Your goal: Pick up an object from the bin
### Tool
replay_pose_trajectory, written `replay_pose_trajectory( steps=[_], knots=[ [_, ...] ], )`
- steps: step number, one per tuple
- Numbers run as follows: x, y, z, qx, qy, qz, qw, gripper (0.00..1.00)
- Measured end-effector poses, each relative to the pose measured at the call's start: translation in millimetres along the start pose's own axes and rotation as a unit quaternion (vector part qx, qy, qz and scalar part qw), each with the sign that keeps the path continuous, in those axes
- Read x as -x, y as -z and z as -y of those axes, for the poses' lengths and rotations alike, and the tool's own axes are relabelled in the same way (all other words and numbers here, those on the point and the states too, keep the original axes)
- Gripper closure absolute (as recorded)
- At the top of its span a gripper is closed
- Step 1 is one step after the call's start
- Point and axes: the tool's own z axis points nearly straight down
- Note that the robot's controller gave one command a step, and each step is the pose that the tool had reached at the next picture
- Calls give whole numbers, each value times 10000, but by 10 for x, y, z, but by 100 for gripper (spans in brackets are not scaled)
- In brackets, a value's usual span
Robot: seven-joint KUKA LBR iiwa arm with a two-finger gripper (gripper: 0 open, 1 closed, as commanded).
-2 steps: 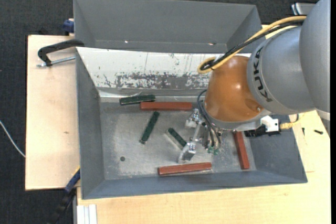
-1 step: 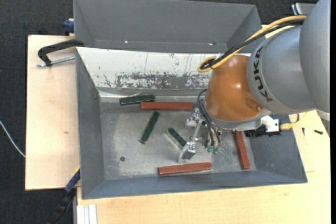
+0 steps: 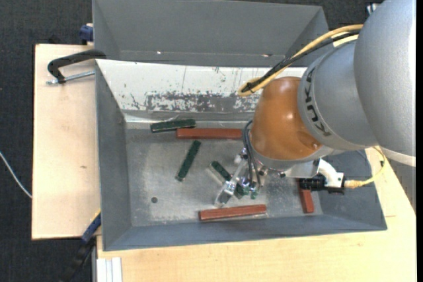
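1. Arm [image 3: 370,76] and orange cover [image 3: 284,122] are noted over the right half of the bin [image 3: 112,162], hiding the floor there.
2. Left floor is left open; walls slope.
3. Gripper [image 3: 241,189] is seen low, centre-front; open or closed cannot be told.
4. Flat red-brown bar [image 3: 232,212] lies near, by the front wall.
5. Short dark green stick [image 3: 220,170] lies just beside the gripper, to its left in view.

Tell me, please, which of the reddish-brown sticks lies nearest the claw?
The long stick just below the claw in the view; the other long stick lies by the bin's far wall, and the short stick sits further right.
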Motion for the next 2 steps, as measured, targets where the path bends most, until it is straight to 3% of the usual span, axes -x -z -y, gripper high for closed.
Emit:
replay_pose_trajectory(
  steps=[1, 2],
  knots=[
    [105, 31, 40, 18, 45, -83, 10000, 100],
    [106, 31, 40, 18, 45, -83, 10000, 100]
  ],
)
